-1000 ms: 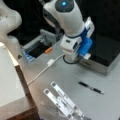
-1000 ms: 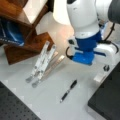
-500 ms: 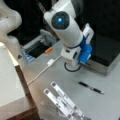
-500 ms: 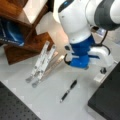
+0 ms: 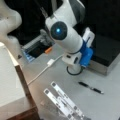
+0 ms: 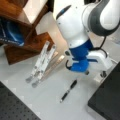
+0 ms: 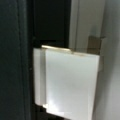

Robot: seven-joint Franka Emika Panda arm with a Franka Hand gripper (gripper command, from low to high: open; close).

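My gripper (image 6: 95, 73) hangs low over the grey table, below the white hand and blue wrist piece, close to the edge of a black box (image 6: 107, 100). In a front view only the hand's white body (image 5: 89, 37) shows and the fingers are hidden behind the blue piece (image 5: 86, 53). A black pen (image 5: 90, 87) (image 6: 68, 91) lies on the table, also seen a little below the gripper. Nothing is seen held. The wrist view is filled by a pale white slab (image 7: 70, 85) against a dark surface.
A folded silver stand (image 5: 63, 102) (image 6: 42, 62) lies on the table. A white cable with a plug (image 5: 49, 63) runs across it. A wooden shelf (image 6: 22, 30) and a wooden block (image 5: 17, 87) stand at the table's side. A dark tray (image 5: 37, 48) sits at the back.
The arm has swung down and bent lower over the table, bringing the blue wrist piece and hand closer to the surface beside the black box. Pen and stand have not moved.
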